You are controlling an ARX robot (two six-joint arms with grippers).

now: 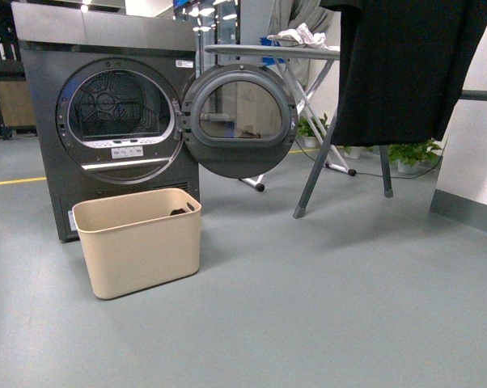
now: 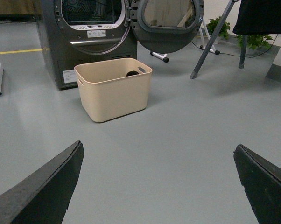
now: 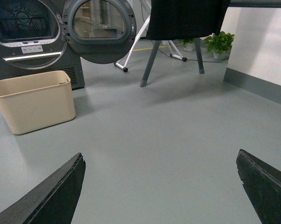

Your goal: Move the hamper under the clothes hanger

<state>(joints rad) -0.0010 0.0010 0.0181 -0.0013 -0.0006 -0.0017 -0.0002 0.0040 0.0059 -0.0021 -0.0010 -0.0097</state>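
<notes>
Front view is showing the beige plastic rectangular hamper (image 1: pixel 138 246) standing upright on the grey floor (image 1: pixel 324 307). It is sitting just in front of the dark grey front-loading dryer (image 1: pixel 37 121) and well apart from the dark grey metal clothes hanger (image 1: pixel 315 171), which is standing further right and further back.

White labels are showing on the dryer: 1 label near the top corner (image 1: pixel 184 63), 1 sticker below the drum opening (image 2: pixel 97 33) and 1 low label (image 2: pixel 69 76). Their print is coming out too small to read.

The left gripper (image 2: pixel 157 148) is hanging with its 2 black fingers (image 2: pixel 47 186) spread wide, gripping nothing. The hamper is lying well ahead of it, touching neither finger. The right gripper (image 3: pixel 159 155) is spread just as wide and is also gripping nothing, with the hamper again lying well ahead and apart.

The hamper is holding 1 small dark item (image 1: pixel 181 210) against its far wall, near a slot handle (image 2: pixel 141 70); what that item is cannot be told.

The dryer's round door (image 1: pixel 239 121) is hanging open to the right. A large black garment (image 1: pixel 401 65) is draping over the clothes hanger, above its angled legs. Behind, a white-legged ironing board (image 1: pixel 272 50) is carrying a pale crumpled cloth (image 1: pixel 302 35), and green potted plants (image 1: pixel 413 152) are sitting by the wall.
</notes>
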